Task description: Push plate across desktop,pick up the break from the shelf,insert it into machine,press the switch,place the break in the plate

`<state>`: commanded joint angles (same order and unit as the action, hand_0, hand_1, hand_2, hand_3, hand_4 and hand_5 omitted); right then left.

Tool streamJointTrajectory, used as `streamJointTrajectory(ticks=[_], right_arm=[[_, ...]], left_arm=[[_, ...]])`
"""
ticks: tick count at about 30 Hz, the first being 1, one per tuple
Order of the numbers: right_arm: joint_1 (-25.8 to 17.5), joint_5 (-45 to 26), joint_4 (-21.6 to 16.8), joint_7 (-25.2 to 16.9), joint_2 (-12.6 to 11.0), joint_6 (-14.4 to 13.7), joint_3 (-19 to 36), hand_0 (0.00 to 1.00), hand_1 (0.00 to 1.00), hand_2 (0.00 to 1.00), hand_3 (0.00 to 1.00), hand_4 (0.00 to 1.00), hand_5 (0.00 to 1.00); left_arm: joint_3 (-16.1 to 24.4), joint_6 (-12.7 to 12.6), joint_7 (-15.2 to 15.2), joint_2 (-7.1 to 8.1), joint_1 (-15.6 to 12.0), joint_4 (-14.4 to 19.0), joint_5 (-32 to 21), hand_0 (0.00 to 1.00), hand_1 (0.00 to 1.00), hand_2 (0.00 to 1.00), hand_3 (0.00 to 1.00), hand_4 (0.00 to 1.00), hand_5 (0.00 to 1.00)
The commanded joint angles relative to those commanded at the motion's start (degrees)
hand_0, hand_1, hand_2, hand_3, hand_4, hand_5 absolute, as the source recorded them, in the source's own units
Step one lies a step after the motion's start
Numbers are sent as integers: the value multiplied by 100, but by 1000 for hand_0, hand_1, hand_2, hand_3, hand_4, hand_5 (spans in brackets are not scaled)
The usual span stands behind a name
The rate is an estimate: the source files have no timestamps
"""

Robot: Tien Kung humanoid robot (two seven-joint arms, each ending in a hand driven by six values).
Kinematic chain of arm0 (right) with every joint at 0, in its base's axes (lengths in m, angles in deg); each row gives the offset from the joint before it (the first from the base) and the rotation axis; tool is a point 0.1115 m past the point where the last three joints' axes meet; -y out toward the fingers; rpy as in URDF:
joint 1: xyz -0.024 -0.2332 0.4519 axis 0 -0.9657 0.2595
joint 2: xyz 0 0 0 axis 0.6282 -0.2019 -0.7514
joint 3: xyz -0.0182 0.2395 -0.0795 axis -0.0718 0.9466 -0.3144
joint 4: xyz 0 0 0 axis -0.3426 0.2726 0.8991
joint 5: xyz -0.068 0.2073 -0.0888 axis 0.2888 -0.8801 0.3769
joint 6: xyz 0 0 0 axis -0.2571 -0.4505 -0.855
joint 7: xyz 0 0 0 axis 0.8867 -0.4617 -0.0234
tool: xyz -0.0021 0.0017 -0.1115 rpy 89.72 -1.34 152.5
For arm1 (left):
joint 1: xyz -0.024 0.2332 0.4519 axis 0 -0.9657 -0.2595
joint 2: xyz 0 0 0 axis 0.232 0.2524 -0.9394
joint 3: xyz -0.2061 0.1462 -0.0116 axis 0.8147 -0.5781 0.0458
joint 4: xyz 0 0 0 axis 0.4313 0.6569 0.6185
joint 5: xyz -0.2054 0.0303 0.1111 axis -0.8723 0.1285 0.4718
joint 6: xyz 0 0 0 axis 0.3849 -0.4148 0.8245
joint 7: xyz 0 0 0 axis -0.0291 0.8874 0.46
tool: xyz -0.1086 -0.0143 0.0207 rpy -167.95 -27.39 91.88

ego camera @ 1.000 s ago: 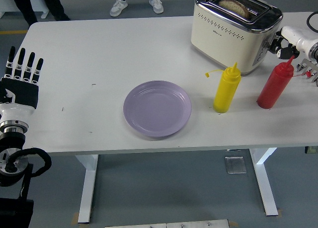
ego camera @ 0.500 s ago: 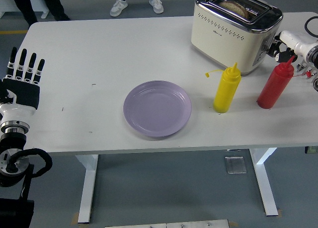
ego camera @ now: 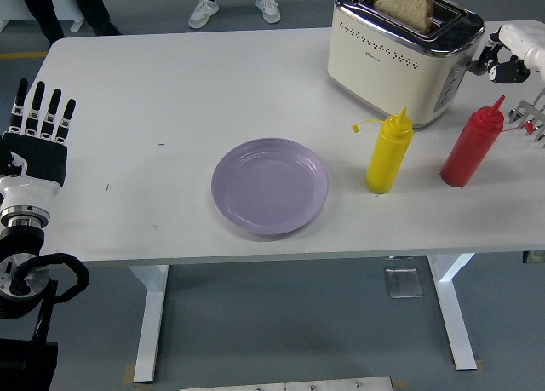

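Observation:
A cream toaster (ego camera: 400,52) stands at the table's back right, with a slice of bread (ego camera: 405,3) sticking up out of its slot. The lilac plate (ego camera: 270,186) lies empty at the table's front middle. My right hand (ego camera: 514,57) is at the far right edge, just beside the toaster's switch end, only partly in view. My left hand (ego camera: 37,123) rests at the left table edge, its black fingers straight, side by side and holding nothing.
A yellow squeeze bottle (ego camera: 388,152) and a red squeeze bottle (ego camera: 471,144) stand in front of the toaster, to the right of the plate. People's feet (ego camera: 234,8) show beyond the far edge.
The bread has popped up out of the toaster slot. My right hand has risen and drawn back a little from the toaster's switch end. The left hand is unchanged.

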<state>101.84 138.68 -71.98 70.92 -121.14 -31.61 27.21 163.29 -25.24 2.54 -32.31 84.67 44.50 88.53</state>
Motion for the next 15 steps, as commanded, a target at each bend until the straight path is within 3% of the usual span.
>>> streamJointTrajectory(ticks=[3,4,9,10,15], right_arm=[[-15,82,-137,203,-73,243,294,244,303,603,541,137,129],[-18,94,-167,246,-89,287,376,260,384,794,880,697,477],[-37,32,-310,388,-149,285,758,260,384,794,880,697,477],[-42,-8,-333,376,-154,223,815,620,661,976,998,788,566],[-30,-284,-374,250,-147,-133,946,620,661,976,998,788,566]], left_arm=[[5,-1,-1,3,-1,2,0,797,812,832,766,617,998],[5,-1,-1,3,0,2,0,797,812,832,766,618,998],[-6,-2,2,1,6,3,-1,797,812,832,766,618,998],[-3,-3,2,2,6,4,-2,796,812,832,766,618,998],[8,-4,0,5,8,10,-2,796,812,832,766,618,998]])
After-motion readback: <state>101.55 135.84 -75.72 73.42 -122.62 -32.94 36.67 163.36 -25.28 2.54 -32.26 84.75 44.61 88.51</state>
